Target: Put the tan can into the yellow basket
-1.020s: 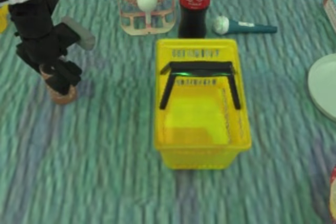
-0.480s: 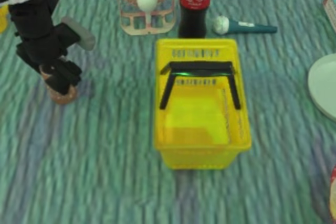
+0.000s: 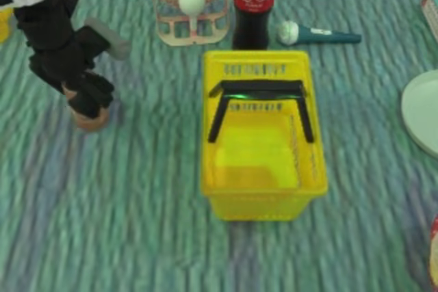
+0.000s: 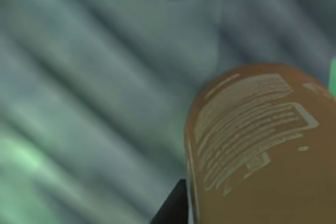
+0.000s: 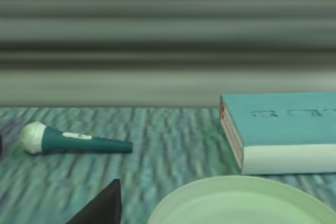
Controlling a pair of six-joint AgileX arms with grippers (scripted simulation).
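Top view: left gripper [image 3: 87,100] sits well to the left of the yellow basket [image 3: 263,200], roughly level with the basket's far end, and it is closed around the tan can [image 3: 91,119]. Only the can's lower end shows under the black fingers; the rest is covered by the arm.

Key relation: basket lies directly to the right of the held can, with bare table mat [image 3: 150,189] between them. Can's long axis looks roughly upright in the grip, perhaps slightly tilted. Whether its base touches the mat or hangs just above it cannot be told from these views. Left arm is plainly the nearer one; the right gripper does not appear in the top view, and whether it is open or closed cannot be told.

Basket interior appears empty; its black handles [image 3: 260,104] lie folded across the far half, so the near half is the freer opening. Judgement: the carry needs height enough to pass the basket's left wall, then a drop clear of the handles.

Left wrist view: can's [image 4: 262,150] side fills the near field, tan-brown with a pale printed block of lines. Its top is not visible.
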